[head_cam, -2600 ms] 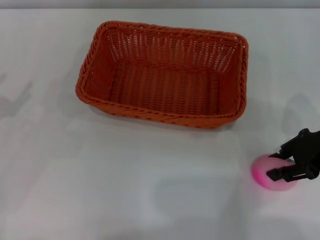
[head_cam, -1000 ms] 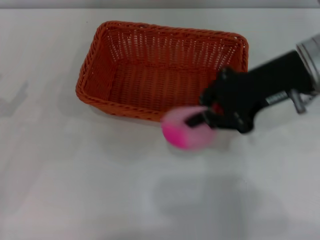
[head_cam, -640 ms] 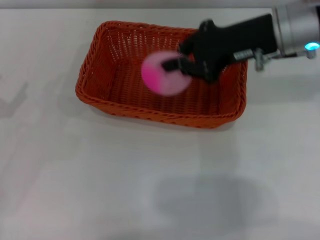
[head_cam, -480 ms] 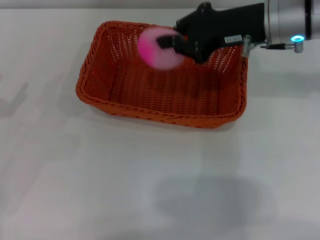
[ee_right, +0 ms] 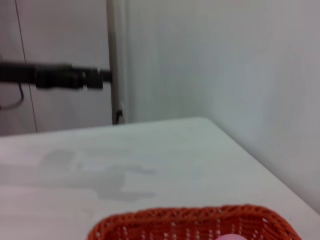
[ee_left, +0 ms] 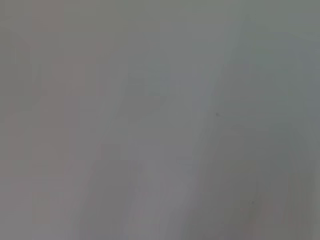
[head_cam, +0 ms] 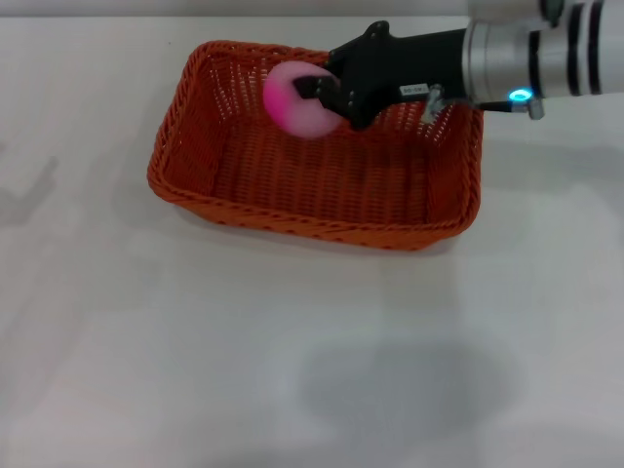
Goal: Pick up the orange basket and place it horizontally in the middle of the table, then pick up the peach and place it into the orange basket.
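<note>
Orange and woven, the basket [head_cam: 317, 146] is laid on the table [head_cam: 195, 341] with its long side running left to right. The peach [head_cam: 297, 99] is held above its far side, pinched in the right gripper [head_cam: 327, 93].

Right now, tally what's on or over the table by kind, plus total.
Basket: 1
Peach: 1, held over the basket by the right gripper
Total: 2 things, on or over the table. Left gripper is out of view.
</note>
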